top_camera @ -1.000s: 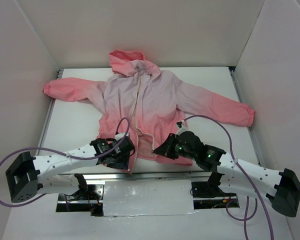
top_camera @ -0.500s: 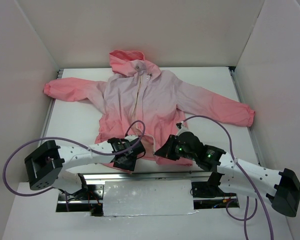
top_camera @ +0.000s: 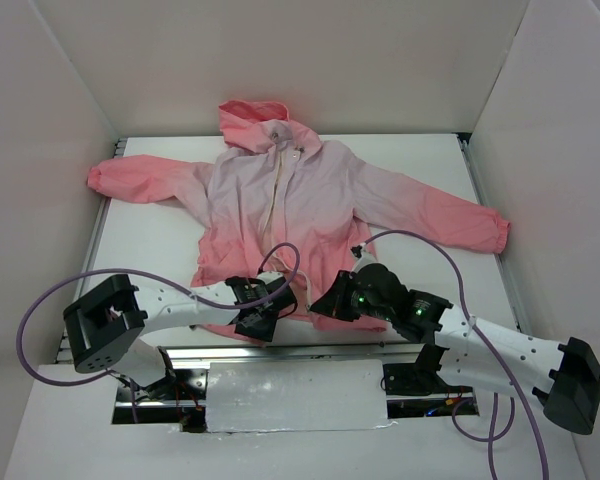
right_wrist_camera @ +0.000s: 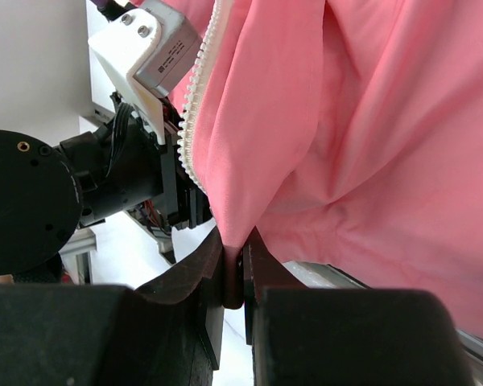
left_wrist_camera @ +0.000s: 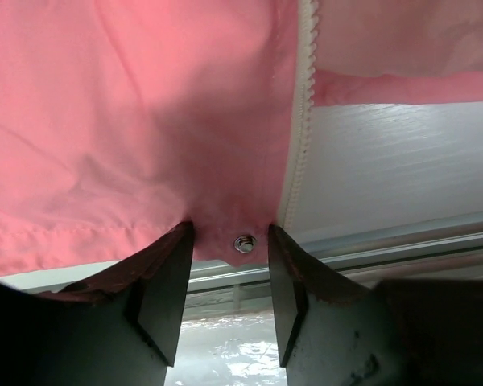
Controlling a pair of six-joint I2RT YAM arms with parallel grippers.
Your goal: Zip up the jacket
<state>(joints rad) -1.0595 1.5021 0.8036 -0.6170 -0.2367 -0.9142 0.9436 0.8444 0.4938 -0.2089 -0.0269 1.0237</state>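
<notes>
**Jacket [top_camera: 280, 190] spread on the bench [top_camera: 145, 250], hem at the near edge.**
Left pincer [left_wrist_camera: 229, 235]: jaws apart, set either side of the hem corner [left_wrist_camera: 225, 213] beside the zipper [left_wrist_camera: 303, 121]. If closed askew, the thin cloth may be bunched or missed. Right pincer [right_wrist_camera: 234, 241]: clamped on a fold [right_wrist_camera: 249, 161] of the other front, which may be slipped free under a tug.

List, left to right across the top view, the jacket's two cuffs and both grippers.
Cuff at the view's left → left gripper → right gripper → cuff at the view's right.
</notes>
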